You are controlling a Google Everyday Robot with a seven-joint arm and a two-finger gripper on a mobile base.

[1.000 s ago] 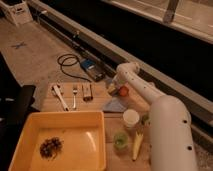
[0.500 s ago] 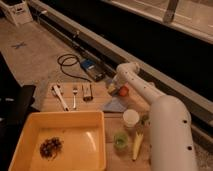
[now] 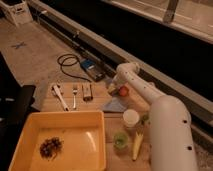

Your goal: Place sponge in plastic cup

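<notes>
Far back, the gripper [image 3: 113, 90] sits just left of a small red ball [image 3: 123, 91], open or closed I cannot tell. The short green plastic cup [image 3: 120, 139] stands nearer.

The gripper [image 3: 113, 90] hangs beside the red ball [image 3: 123, 91], apart from the plastic cup [image 3: 120, 139].

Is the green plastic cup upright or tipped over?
Upright: the plastic cup shows its round mouth facing up, right of the yellow tray. The pincer is farther back, beside the red ball.
</notes>
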